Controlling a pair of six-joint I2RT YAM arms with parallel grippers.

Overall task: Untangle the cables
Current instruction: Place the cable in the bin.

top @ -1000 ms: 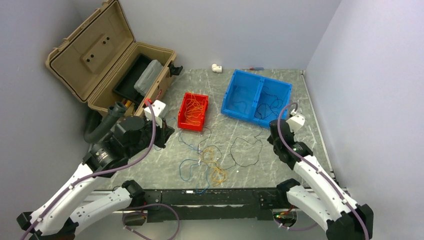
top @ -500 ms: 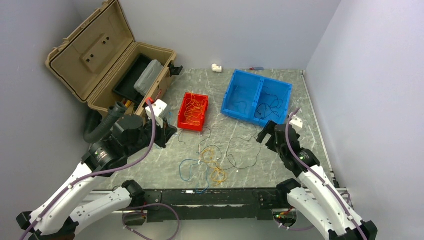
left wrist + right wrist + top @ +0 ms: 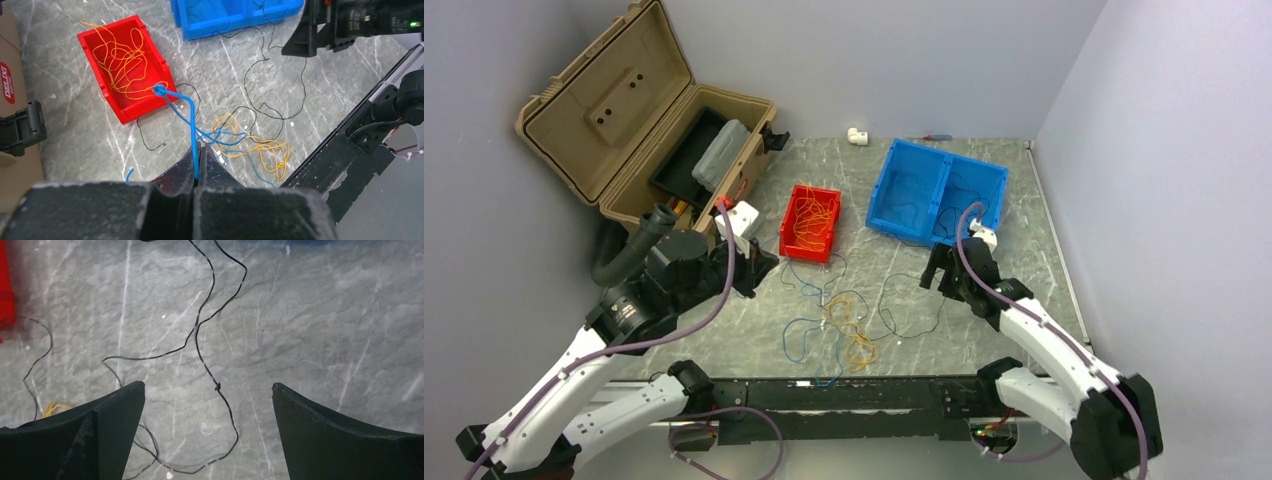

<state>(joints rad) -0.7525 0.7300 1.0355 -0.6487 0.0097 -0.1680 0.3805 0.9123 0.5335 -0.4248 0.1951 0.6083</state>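
The left gripper (image 3: 196,156) has its jaws pressed together on a thin blue cable (image 3: 191,120), which rises from the tangle and bends over with a small loop at the near rim of the red bin (image 3: 145,107). The right gripper (image 3: 207,387) hangs with its jaws wide apart over a black cable (image 3: 200,335), holding nothing; this cable lies loose on the table (image 3: 1014,210) in open curves. Taking the table as a clock face with the arm bases at 6, the remaining tangle (image 3: 844,325) sits between the centre and 6, where yellow-orange and blue strands cross each other. The red bin, at about 11 from it, already holds yellow-orange cables (image 3: 120,60). The blue bin (image 3: 889,165), at about 1, holds dark strands, mostly in its right compartment. I judge the sorting perhaps half done: the central knot and the black loop are still to be separated.
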